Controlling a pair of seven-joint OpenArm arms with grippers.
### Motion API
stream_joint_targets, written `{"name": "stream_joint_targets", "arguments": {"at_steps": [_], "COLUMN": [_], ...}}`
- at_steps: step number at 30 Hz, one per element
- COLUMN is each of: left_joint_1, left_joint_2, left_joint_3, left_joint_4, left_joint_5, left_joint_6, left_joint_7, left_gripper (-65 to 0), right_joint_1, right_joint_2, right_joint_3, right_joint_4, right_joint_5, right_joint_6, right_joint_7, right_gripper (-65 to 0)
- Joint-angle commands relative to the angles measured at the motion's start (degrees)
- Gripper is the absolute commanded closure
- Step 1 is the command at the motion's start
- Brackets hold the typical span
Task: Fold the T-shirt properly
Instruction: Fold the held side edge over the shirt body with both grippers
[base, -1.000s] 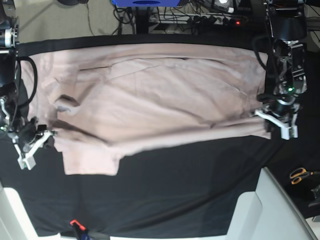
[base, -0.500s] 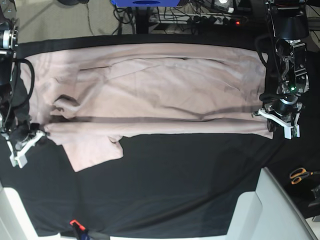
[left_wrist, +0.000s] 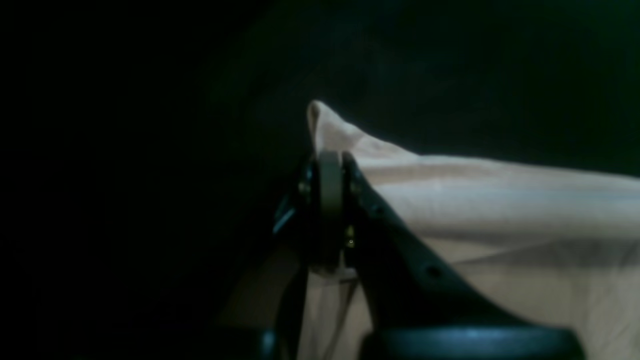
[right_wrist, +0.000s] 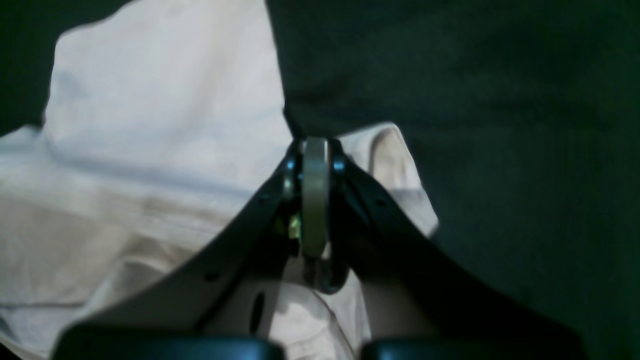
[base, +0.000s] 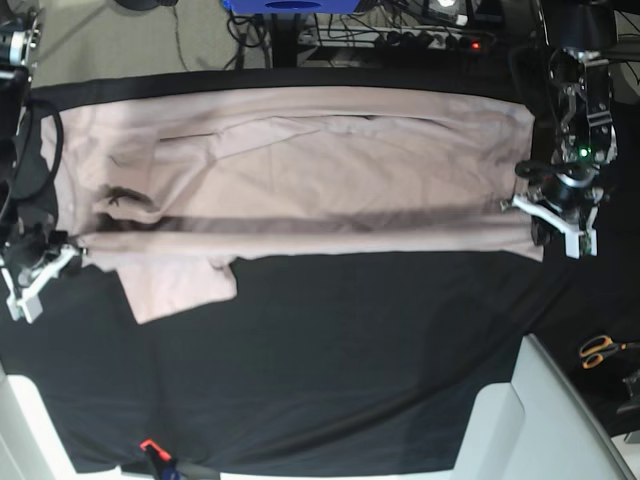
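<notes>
T-shirt (base: 300, 170): pale pink, spread lengthwise across the black table cover (base: 350, 370), near edge lifted into a taut ridge.
Sleeve (base: 180, 285): hangs below that ridge.
Left gripper (base: 535, 210): clenched on the shirt's edge.
Right gripper (base: 70, 250): pinching the opposite end.
Scissors (base: 600, 350): lying well apart.

left wrist view's left half near black, T-shirt (left_wrist: 500, 200) cut off at right edge, right gripper (base: 28, 290) fingertips small but visible in base view
</notes>
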Motion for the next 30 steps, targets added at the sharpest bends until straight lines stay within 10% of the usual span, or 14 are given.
{"name": "stream_joint_targets", "arguments": {"at_steps": [1,30], "left_joint_1": [-0.7,11.2], "left_joint_2": [-1.2,-1.2], "left_joint_3": [-0.5,-4.8], "left_joint_4": [1.1,11.1], "left_joint_5": [0.0,0.1], "left_joint_6": [0.3,0.3], "left_joint_7": [-1.5,-1.4], "left_gripper": [0.0,0.0], "right_joint_1": [0.9,-4.1], "right_joint_2": [1.4,3.6], "right_joint_3": [0.5,0.6], "right_joint_4": [1.3,7.1], "right_joint_5": [0.6,0.8], "right_joint_6": [0.1,0.2], "right_joint_7": [0.9,-4.2], "right_gripper": [-0.5,-0.5]}}
